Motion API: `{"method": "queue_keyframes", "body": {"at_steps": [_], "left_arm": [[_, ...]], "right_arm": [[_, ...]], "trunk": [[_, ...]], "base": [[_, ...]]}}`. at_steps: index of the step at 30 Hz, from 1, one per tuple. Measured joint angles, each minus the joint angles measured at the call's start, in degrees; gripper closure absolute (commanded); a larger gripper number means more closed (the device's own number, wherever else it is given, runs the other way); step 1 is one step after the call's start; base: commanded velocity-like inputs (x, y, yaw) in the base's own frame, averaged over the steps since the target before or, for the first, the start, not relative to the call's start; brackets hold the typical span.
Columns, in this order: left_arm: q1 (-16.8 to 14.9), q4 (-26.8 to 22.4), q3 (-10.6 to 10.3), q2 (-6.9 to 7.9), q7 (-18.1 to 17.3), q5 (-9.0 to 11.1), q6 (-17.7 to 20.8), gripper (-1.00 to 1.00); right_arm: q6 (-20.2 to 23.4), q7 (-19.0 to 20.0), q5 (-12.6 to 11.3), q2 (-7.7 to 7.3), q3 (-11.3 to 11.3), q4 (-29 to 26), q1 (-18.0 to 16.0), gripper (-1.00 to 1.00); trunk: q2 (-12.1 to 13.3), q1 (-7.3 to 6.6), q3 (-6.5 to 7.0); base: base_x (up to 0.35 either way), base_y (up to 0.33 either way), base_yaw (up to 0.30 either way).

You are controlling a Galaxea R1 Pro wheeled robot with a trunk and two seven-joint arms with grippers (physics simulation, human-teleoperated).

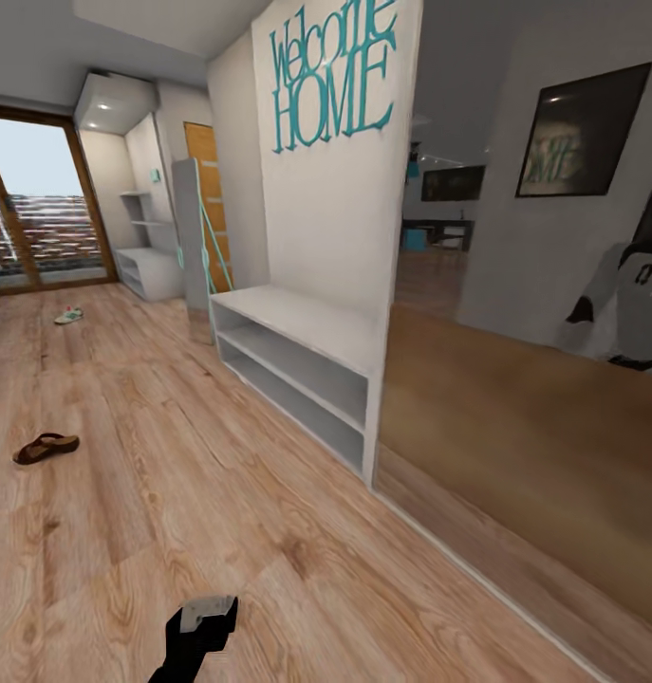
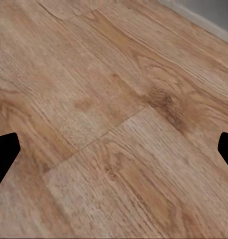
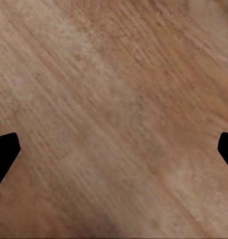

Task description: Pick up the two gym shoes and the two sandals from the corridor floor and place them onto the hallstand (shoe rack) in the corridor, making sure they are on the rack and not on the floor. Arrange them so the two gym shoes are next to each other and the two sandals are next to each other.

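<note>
So far nothing looks done: the hallstand [image 1: 297, 327], the pale unit under the teal "Welcome HOME" lettering [image 1: 333, 76], has a bare bench top and two bare open shelves, and the footwear I can see lies on the corridor floor [image 1: 174, 455]. One brown sandal [image 1: 46, 447] sits well out from the hallstand, across the planks from its lower shelf. One gym shoe [image 1: 68, 315] lies farther off, beyond the hallstand's far end, near the glass door [image 1: 36, 204]. Both items seem left to place.

The left tool [image 2: 114, 154] hangs released over bare planks, fingertips [image 2: 4, 152] wide apart, holding nothing; the right tool [image 3: 114, 154] likewise. Both shoes lie well apart from either tool, so a drive comes first, I judge.
</note>
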Motion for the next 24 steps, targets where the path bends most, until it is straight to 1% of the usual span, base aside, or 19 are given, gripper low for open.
{"method": "queue_keyframes", "body": {"at_steps": [10, 24], "left_arm": [[-0.01, 0.0, 0.0, 0.0, 0.0, 0.0, 0.0, -1.0], [0.0, 0.0, 0.0, 0.0, 0.0, 0.0, 0.01, -1.0]], "right_arm": [[0.0, 0.0, 0.0, 0.0, 0.0, 0.0, 0.0, -1.0], [0.0, 0.0, 0.03, 0.0, 0.0, 0.0, 0.0, -1.0]], "trunk": [[0.0, 0.0, -0.38], [0.0, 0.0, -1.33]], "base": [[0.301, 0.194, 0.275], [0.301, 0.193, 0.225]]}}
